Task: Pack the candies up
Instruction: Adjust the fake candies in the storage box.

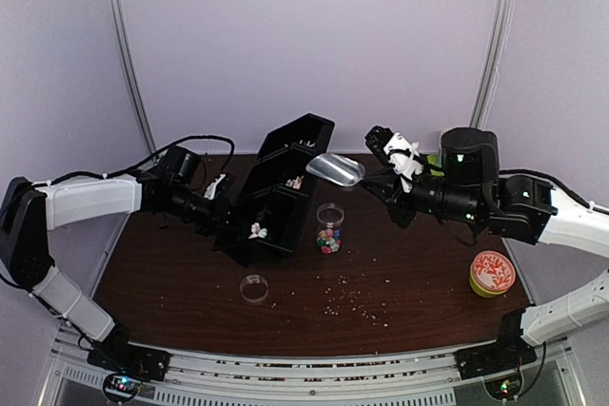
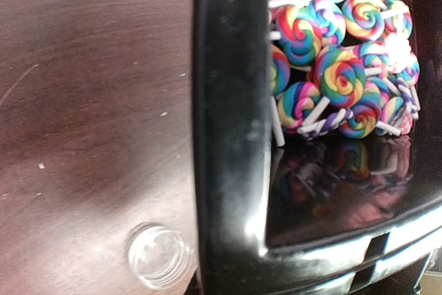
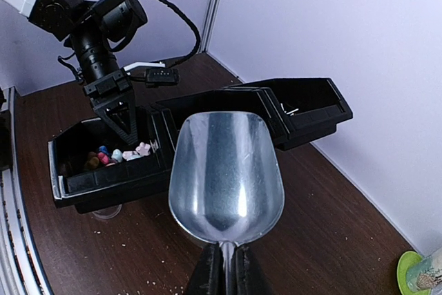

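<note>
At the far left the left gripper [image 3: 126,126] is clamped on the left side wall of the nearest black bin [image 3: 110,181], probably to steady or tip it so the candies [image 2: 324,67] bunch at one end, where a scoop can reach them. The left wrist view shows them heaped there as swirled lollipops. A clear lid [image 1: 253,288] lies on the table [image 1: 171,273] in front of the bin, off so the jar [image 1: 329,216] just right of it stays open. The jar stands upright, partly filled with mixed sweets. Above and behind it hangs the metal scoop [image 3: 226,170], empty, bowl forward, facing the bin. The right gripper [image 3: 224,274] is closed tight on its handle, likely poised for another load. Far right sits a green tub [image 1: 491,273], well apart from the work.
</note>
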{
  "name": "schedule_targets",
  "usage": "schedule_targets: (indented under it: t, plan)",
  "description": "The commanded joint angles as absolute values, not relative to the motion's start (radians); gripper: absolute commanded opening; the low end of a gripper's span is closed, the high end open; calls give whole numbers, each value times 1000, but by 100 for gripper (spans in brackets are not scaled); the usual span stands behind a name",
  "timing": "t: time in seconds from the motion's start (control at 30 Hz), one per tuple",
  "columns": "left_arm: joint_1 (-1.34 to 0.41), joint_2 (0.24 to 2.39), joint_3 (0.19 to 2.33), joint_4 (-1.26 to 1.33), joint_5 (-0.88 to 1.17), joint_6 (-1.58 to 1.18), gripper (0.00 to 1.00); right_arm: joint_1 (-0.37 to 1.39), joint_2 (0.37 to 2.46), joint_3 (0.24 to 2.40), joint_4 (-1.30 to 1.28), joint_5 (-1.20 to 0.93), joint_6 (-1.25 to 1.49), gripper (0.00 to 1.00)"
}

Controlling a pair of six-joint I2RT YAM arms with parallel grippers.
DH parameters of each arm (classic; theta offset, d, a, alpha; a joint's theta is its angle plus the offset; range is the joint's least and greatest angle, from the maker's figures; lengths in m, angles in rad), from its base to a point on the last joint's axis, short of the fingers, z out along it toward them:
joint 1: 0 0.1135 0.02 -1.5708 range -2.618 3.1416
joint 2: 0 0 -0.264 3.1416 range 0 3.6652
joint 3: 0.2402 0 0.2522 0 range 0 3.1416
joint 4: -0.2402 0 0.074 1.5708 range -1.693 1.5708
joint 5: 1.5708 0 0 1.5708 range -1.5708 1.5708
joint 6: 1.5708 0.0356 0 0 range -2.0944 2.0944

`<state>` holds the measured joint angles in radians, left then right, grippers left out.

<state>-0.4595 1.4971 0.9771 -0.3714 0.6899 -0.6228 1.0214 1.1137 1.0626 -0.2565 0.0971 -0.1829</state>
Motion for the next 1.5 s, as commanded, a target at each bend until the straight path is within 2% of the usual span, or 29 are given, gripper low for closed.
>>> schedule_targets:
  t: [0.0,0.13,0.2,0.43,0.73,1.03,1.47]
  plan:
    - [-453,1436,945,-82,871,-691,0,1026,1149,1151,-321,68,-156,0]
    - [-466,1425,918,-131,850,-669,0,1028,1169,1178,-341,58,-150,0]
    - [-495,1406,995,-370,662,-534,0,1028,1178,1187,-349,57,-146,0]
    - [-514,1382,1078,-577,443,-386,0,1044,1266,1287,-465,55,-157,0]
    - [-517,1258,1037,-640,157,-286,0,1122,1519,1563,-742,99,-179,0]
    - [-517,1313,1026,-675,74,-247,0,1148,1733,1772,-872,84,-137,0]
    - [-519,1304,1015,-640,95,-252,0,1151,1973,2005,-1069,158,-123,0]
